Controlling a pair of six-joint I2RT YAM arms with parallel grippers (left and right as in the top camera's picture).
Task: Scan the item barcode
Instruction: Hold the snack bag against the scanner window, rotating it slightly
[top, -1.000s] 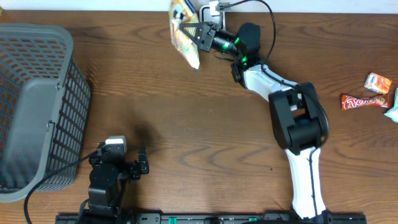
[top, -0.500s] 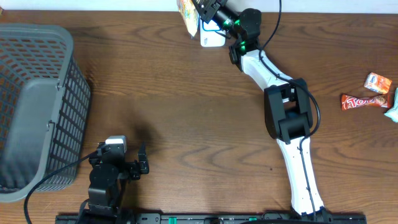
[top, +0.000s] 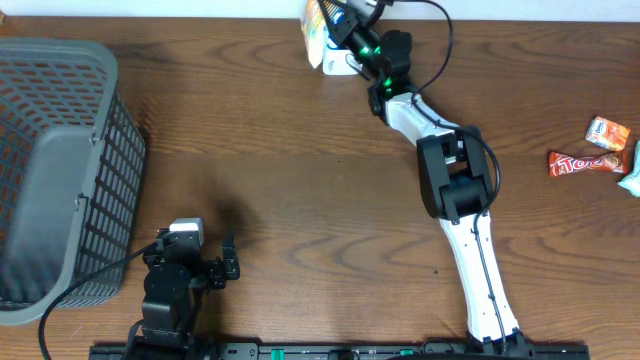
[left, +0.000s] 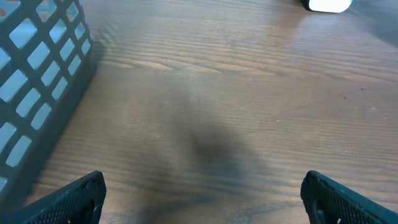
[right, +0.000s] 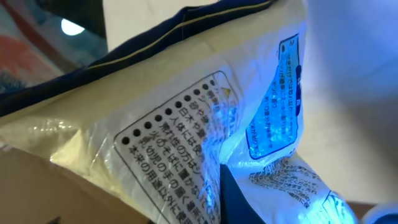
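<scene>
The packet of household goods is at the far centre edge of the desk (top: 300, 180), clamped in the closed right jaws. In the right wrist view its back shows Japanese print and rows of black dots, lit blue. A white scanner (top: 338, 66) lies just beside it. At far right, a red bar (top: 585, 162) has lettering starting "To". The left jaws stand wide apart, near left, beside the basket (top: 60, 170).

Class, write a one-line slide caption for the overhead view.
Right gripper holds a bag of household goods beside the white scanner; left gripper rests open near the basket.
</scene>
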